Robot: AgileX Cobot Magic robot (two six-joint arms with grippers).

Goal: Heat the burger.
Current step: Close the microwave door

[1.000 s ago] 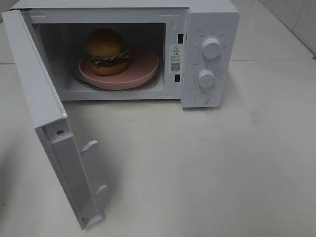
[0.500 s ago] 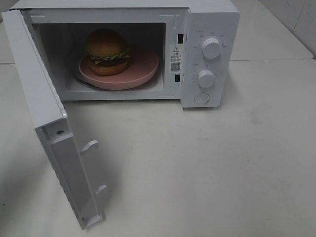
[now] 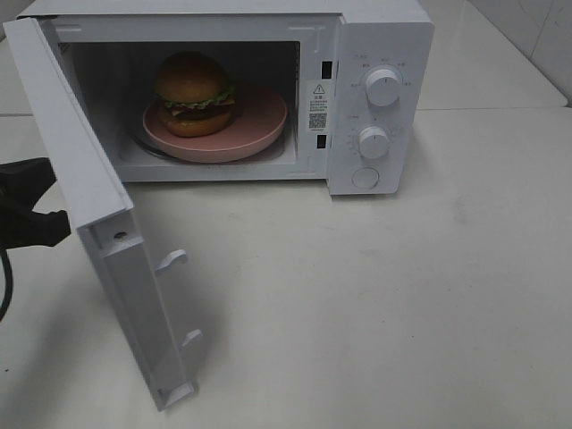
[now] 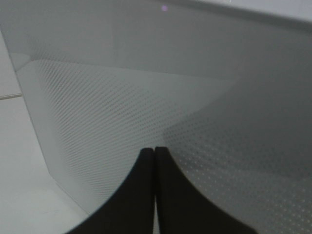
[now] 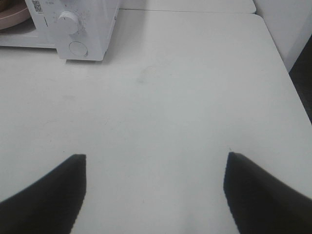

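The burger (image 3: 192, 92) sits on a pink round plate (image 3: 259, 121) inside the white microwave (image 3: 380, 36). The microwave's door (image 3: 134, 304) stands wide open, hinged on the left. My left gripper (image 3: 61, 225) is on the outer side of the door at the left edge of the exterior view. In the left wrist view my left gripper (image 4: 155, 152) is shut with nothing held, its tips right at the door's dotted window (image 4: 146, 97). My right gripper (image 5: 153, 161) is open over the bare table, away from the microwave, and does not show in the exterior view.
Two round knobs (image 3: 383, 87) (image 3: 374, 142) and a round button (image 3: 365, 178) sit on the microwave's right panel. The white table (image 3: 402, 304) spreads out in front. The table's right edge (image 5: 287, 73) shows in the right wrist view.
My left gripper has come into the exterior view behind the door. The door has swung slightly toward the microwave, its lower edge shifting right. The burger and plate have not moved.
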